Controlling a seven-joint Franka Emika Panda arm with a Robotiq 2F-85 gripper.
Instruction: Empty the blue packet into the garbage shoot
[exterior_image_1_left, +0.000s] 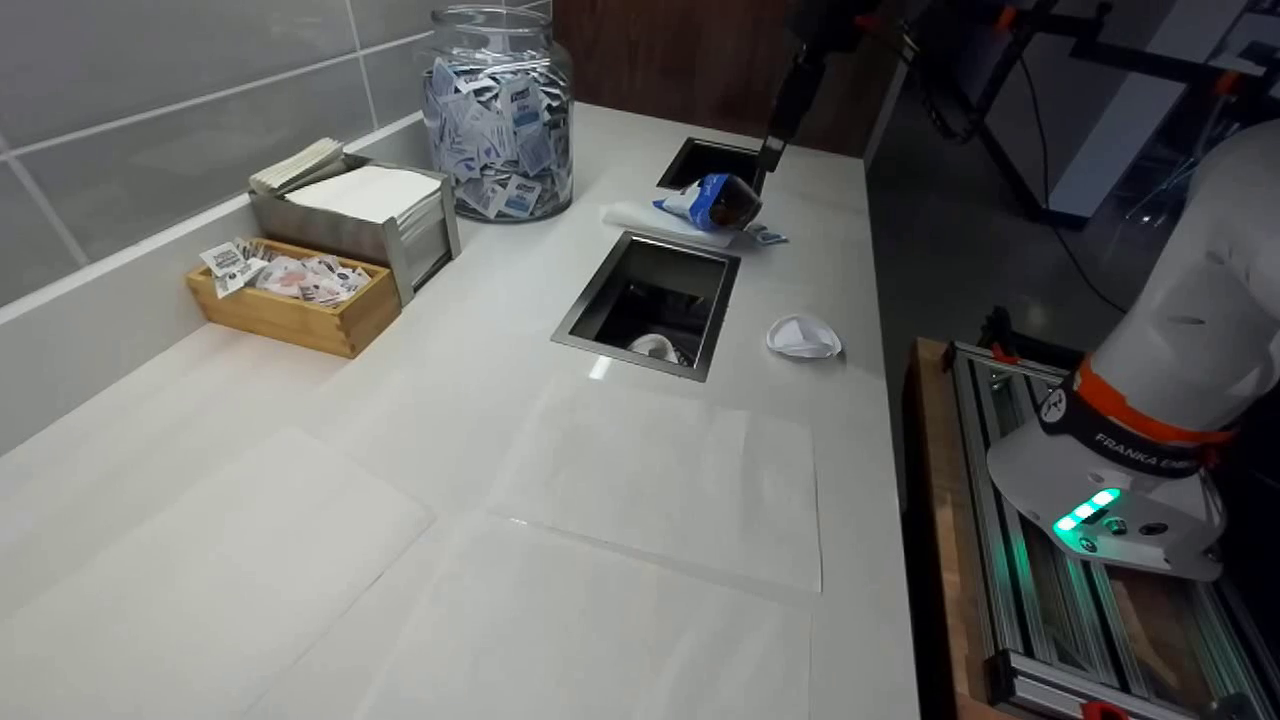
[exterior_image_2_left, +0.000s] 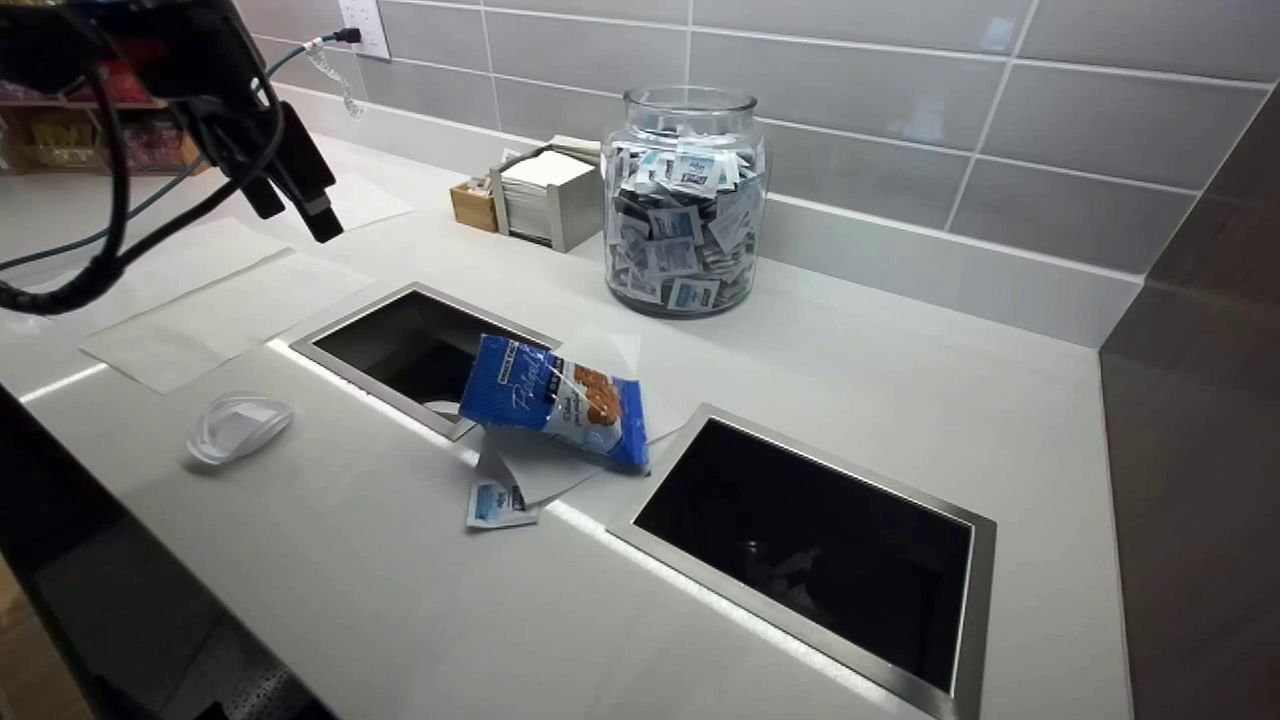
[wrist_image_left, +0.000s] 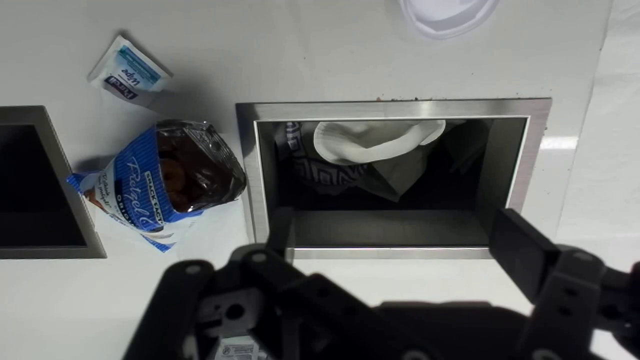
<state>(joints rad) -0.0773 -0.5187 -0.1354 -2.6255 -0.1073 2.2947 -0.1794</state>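
Between two steel-rimmed garbage chutes (wrist_image_left: 400, 109) in the white desk (wrist_image_left: 325, 65), the blue pretzel packet (wrist_image_left: 132, 175) lies on white paper (exterior_image_2_left: 535, 465), its open mouth showing pretzels (wrist_image_left: 172, 175), with a Purell wipe (wrist_image_left: 130, 75) near it. Above the desk, the pincer (wrist_image_left: 393, 225) hangs, fingers (wrist_image_left: 530, 255) spread apart.

The base (exterior_image_1_left: 1040, 468) is looking smooth, rounded and white, and the link (exterior_image_1_left: 1195, 265) above is sharing that colour. An orange band (exterior_image_1_left: 1140, 413) is ringing the base just above a black label (exterior_image_1_left: 1075, 425), whose white lettering (exterior_image_1_left: 1127, 446) is starting with "FRANKA" beside a round logo (exterior_image_1_left: 1053, 405). Lower down, a light (exterior_image_1_left: 1087, 510) is glowing white and green. A thick black cable (exterior_image_2_left: 98, 280) is looping beside the black wrist (exterior_image_2_left: 195, 60). The jaws are looking matte black and angular, with round screw heads (wrist_image_left: 259, 257) dotting them and a grey patch (exterior_image_2_left: 318, 206) near one tip.
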